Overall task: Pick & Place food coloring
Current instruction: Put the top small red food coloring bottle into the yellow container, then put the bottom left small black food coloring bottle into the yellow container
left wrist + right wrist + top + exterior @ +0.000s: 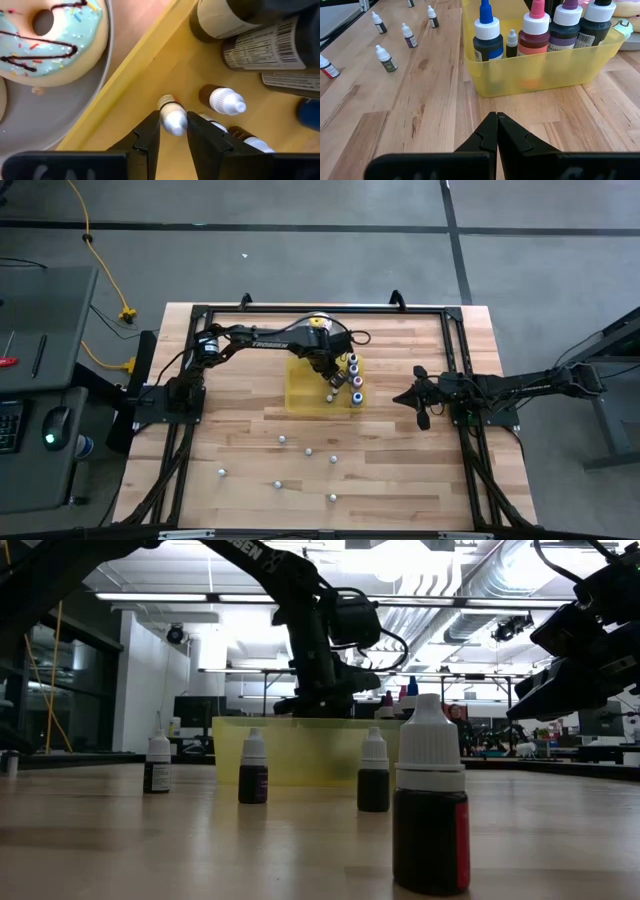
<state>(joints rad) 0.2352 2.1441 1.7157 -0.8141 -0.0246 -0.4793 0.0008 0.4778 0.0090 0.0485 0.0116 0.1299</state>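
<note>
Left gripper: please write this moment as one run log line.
left gripper: over yellow tray, fingers around small bottle | right gripper: shut, waiting outside tray
</note>
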